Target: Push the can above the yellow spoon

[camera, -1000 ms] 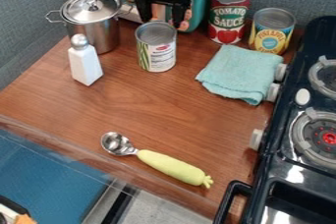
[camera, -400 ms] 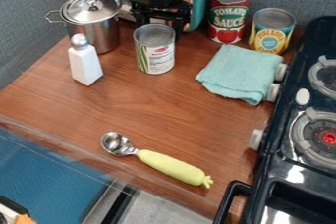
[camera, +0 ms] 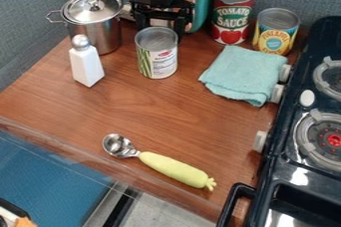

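The brown wooden counter [camera: 160, 114] bears a round steel pot [camera: 100, 29], tapered white shaker [camera: 86, 64], three labelled tin cans [camera: 157, 56], folded teal cloth [camera: 243, 74] and yellow-handled metal spoon [camera: 174, 170].

"TOMATO SAUCE", red can [camera: 231, 18]; "PINEAPPLE", yellow can [camera: 274, 33]

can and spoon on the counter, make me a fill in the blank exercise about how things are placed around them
The green-and-white can stands ____ rather than lying on its side. Seen from the camera, the gripper is just ____ that can. The spoon lies with its metal scoop toward the ____ side of the picture. The steel pot is covered by a ____.

Missing words: upright; behind; left; lid
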